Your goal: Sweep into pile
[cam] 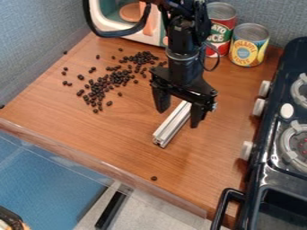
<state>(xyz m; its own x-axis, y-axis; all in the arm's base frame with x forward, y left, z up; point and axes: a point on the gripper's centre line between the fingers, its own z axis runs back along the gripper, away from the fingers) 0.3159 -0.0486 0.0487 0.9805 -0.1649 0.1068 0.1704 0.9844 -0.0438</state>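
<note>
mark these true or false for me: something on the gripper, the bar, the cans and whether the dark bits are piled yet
1. The silver bar lies on the wooden counter. True.
2. The gripper is shut. False: its fingers are apart.
3. A lone dark bit lies near the counter's front edge. True.
4. The other bits form one tight pile. False: they spread in a loose band, with strays around it.
5. Both cans lie on their sides. False: the red-labelled can and the yellow-labelled can stand upright.
</note>
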